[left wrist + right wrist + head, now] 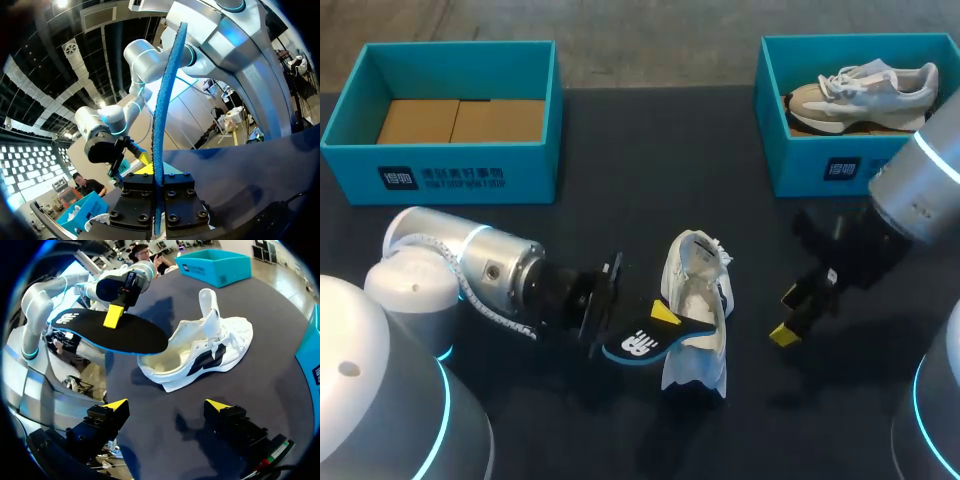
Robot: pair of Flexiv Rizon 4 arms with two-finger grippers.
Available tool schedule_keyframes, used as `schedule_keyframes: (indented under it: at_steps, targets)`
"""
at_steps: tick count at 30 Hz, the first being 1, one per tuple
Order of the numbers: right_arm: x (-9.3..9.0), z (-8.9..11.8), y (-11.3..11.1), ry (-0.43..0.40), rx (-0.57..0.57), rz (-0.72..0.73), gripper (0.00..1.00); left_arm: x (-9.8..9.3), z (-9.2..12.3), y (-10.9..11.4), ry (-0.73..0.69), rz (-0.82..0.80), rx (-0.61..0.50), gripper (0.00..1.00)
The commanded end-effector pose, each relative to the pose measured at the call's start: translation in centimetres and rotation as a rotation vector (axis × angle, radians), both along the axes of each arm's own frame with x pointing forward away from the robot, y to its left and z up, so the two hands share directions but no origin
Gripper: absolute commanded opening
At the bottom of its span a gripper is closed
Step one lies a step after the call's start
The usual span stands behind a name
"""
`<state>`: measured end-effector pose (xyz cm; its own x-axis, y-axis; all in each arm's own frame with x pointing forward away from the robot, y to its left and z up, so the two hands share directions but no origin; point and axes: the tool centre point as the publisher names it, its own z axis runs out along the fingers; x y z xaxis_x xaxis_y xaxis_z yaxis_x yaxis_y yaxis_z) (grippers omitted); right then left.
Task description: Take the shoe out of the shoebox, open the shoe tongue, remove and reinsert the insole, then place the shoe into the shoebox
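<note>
Well away from the teal shoebox (450, 175) on the desk's far left, the left jaws clamp the black insole (640, 345) over the white shoe (698, 280) resting mid-desk, and the right jaws hang wide apart just right of it.

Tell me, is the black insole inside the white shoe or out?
Out. The left gripper is shut on the insole, holding it outside the white shoe, whose inside shows pale and empty.
</note>
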<state>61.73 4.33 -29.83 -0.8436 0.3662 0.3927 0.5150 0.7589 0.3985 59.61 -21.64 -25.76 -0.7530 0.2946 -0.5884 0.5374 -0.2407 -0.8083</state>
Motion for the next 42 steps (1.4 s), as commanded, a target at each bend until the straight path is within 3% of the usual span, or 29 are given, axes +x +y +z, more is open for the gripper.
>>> schedule_keyframes:
  at_steps: [1, 12, 20, 42]
  targets:
    - [-0.7, -0.7, 1.3, -0.046, -0.016, 0.025, 1.0, 0.3, -1.0, -0.6, 0.029, -0.027, 0.009, 0.0]
    - [-0.8, -0.8, 1.6, -0.048, -0.014, 0.048, 1.0, 0.4, -1.0, -0.7, 0.027, -0.033, 0.021, 0.0]
    - [-1.2, -1.1, 2.7, -0.197, -0.057, 0.056, 1.0, 0.3, -1.1, -0.9, 0.019, -0.029, 0.016, 0.0]
    - [-0.5, -3.4, 3.1, -0.257, -0.112, 0.069, 1.0, 0.1, -0.8, -0.7, 0.04, 0.013, -0.004, 0.0]
